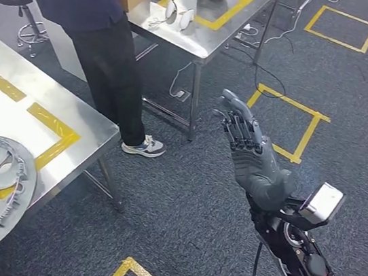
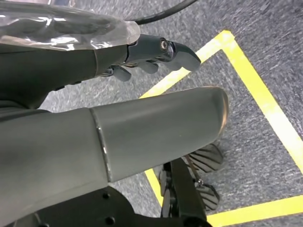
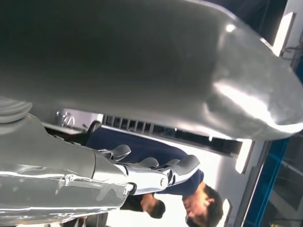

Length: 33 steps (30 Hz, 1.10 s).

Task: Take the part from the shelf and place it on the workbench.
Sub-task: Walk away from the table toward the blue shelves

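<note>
The left robot hand (image 2: pixel 118 137) came in close to the camera, its thick grey thumb (image 2: pixel 161 127) stretched across the middle of the view and its darker fingers (image 2: pixel 161 52) lying straight beyond it, apart from the thumb, with nothing between them. Behind lay grey carpeted floor (image 2: pixel 257 156) marked with yellow tape lines (image 2: pixel 264 109), and a black cable (image 2: pixel 168 13) crossed the carpet near the fingers.

The right robot hand (image 1: pixel 255 165) is dark grey with black fingers. Behind it the forearm (image 1: pixel 304 265) lies open, showing black parts, brass screws, red wiring, a black cable and silver shell.
</note>
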Motion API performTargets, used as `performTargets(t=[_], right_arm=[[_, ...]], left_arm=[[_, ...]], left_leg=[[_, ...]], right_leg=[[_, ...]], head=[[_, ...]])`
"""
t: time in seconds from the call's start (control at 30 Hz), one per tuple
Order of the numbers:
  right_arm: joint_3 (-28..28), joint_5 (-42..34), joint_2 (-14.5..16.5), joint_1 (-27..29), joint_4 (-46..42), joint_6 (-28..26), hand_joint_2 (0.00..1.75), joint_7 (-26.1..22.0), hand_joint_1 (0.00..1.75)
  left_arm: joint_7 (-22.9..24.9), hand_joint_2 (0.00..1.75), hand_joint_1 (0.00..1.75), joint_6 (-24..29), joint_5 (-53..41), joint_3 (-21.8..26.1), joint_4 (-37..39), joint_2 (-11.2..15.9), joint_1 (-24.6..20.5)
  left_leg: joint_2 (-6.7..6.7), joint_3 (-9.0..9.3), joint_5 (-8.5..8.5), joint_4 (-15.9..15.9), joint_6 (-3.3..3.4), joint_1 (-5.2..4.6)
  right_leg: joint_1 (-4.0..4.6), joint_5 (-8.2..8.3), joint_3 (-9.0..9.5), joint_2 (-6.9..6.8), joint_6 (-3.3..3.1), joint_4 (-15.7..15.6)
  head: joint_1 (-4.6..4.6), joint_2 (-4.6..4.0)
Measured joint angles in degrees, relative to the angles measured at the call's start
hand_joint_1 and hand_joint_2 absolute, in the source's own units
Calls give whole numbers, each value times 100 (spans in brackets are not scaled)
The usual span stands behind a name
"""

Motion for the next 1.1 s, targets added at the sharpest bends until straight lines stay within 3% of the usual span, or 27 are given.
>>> performTargets(t=[0.07, 0.1, 0.13, 0.2, 0.27, 0.33, 0.4, 0.43, 0.47, 0.5, 0.53, 0.6, 0.63, 0.7, 0.77, 0.8, 0.87, 0.9, 0.93, 0.97, 1.0, 1.1], right_arm=[[9, 28, 0, -6, 5, -4, 0, -1, 0], [11, 40, 0, -8, 5, -10, 0, -1, 0], [13, 50, 0, -7, 6, -16, 0, -1, 0], [12, 66, -1, 14, 4, -26, 0, -1, 0], [4, 73, -2, 47, -7, -29, 0, -4, 0], [-3, 76, -2, 69, -15, -32, 0, -5, 0], [-4, 77, -2, 90, -14, -34, 0, -4, 0], [-4, 79, -2, 103, -13, -34, 0, -3, 0], [-4, 83, -2, 114, -11, -34, 0, -3, 0], [-5, 91, -2, 121, -11, -34, 0, -2, 0], [-7, 102, -2, 124, -12, -34, 0, -2, 0], [-13, 120, -2, 127, -14, -34, 0, -2, 0], [-17, 124, -2, 132, -15, -34, 0, -2, 0], [-24, 131, -2, 144, -21, -35, 0, -1, 0], [-27, 139, -2, 148, -36, -35, 0, 1, 0], [-27, 146, -2, 148, -43, -35, 0, 3, 0], [-25, 163, -2, 148, -50, -34, 0, 9, 0], [-23, 171, -2, 150, -50, -34, 0, 14, 0], [-21, 177, -2, 152, -50, -34, 0, 19, 0], [-19, 181, -2, 153, -50, -34, 0, 25, 0], [-17, 183, -2, 153, -50, -34, 0, 30, 0], [-16, 188, -2, 147, -50, -34, 0, 39, 0]], left_arm=[[1, 0, 0, 1, -1, 0, 0, 4, -1], [4, 0, 0, 1, -3, 0, 0, 7, -2], [8, 0, 0, 2, -9, 0, 0, 7, -7], [15, 0, 0, 2, -20, 0, -1, -4, -22], [15, 0, 0, 2, -26, -1, -2, -17, -30], [15, 0, 0, 2, -32, -2, -2, -19, -17], [15, 0, 0, 2, -38, -2, -2, -17, -3], [15, 0, 0, 2, -39, -2, -2, -17, -1], [15, 0, 0, 2, -41, -2, -2, -18, -2], [15, 0, 0, 1, -44, -3, -2, -21, -6], [15, 0, 0, 1, -48, -3, -2, -24, -10], [15, 0, 0, 0, -56, -4, -2, -26, -16], [15, 0, 0, 0, -58, -4, -2, -26, -16], [15, 0, 0, 0, -59, -4, -2, -26, -19], [15, 0, 0, 0, -59, -5, -2, -26, -24], [15, 0, 0, 0, -59, -5, -2, -25, -25], [16, 0, 0, 0, -59, -7, -2, -26, -18], [16, 0, 0, 0, -59, -7, -2, -26, -11], [17, 0, 0, 0, -59, -7, -2, -27, -3], [17, 0, 0, 0, -59, -8, -2, -28, 2], [17, 0, 0, 0, -59, -9, -2, -27, 4], [19, 0, 0, 1, -59, -18, -2, -14, -6]], left_leg=[[-183, 381, 389, -856, 38, 19], [-259, 502, 485, -1134, 58, 23], [-307, 560, 515, -1273, 78, 18], [-231, 571, 520, -1313, 135, 11], [-122, 590, 543, -1356, 212, 24], [-4, 601, 553, -1381, 266, 23], [116, 599, 546, -1380, 285, 7], [174, 600, 542, -1379, 286, 3], [228, 605, 538, -1378, 283, 3], [277, 614, 531, -1375, 274, 5], [322, 626, 520, -1371, 259, 6], [394, 640, 493, -1345, 208, -21], [431, 643, 485, -1336, 182, -38], [525, 650, 482, -1336, 130, -50], [456, 619, 383, -1227, 66, -26], [343, 529, 239, -1012, 37, -14], [106, 170, -173, -229, -2, -2], [61, -22, -328, 173, -11, -1], [45, -147, -380, 423, -13, -1], [38, -169, -316, 449, -8, -1], [31, -75, -147, 229, 4, -1], [-145, 455, 408, -953, 76, -4]], right_leg=[[4, -1, -6, 117, 28, 18], [9, 1, -20, 166, 54, 27], [14, 6, -38, 217, 84, 32], [11, 23, -63, 305, 157, 23], [14, -82, -132, 169, 215, 167], [19, -439, -408, -108, 253, 790], [11, -785, -770, -224, 288, 1595], [7, -814, -846, -240, 299, 1775], [3, -731, -803, -255, 304, 1717], [0, -560, -646, -285, 301, 1429], [0, -356, -415, -362, 293, 999], [29, -124, -48, -545, 248, 269], [44, -92, 25, -591, 217, 100], [59, -81, 14, -510, 138, 45], [45, -46, 7, -410, 70, 18], [32, -27, 5, -368, 40, 4], [22, -7, -14, -282, 7, 0], [24, -2, -23, -232, -1, 2], [26, 1, -28, -174, -4, 4], [28, 3, -29, -115, -4, 6], [27, 5, -26, -53, -2, 9], [43, 7, -39, 117, 31, 36]], head=[[-12, 0], [-12, 0], [-11, 0], [2, 0], [29, 0], [95, 0], [143, 0], [151, 0], [158, 0], [169, 0], [183, 0], [212, 0], [204, 0], [163, 0], [128, 0], [101, 0], [38, 0], [18, 0], [10, 0], [6, 0], [1, 0], [-14, 0]])
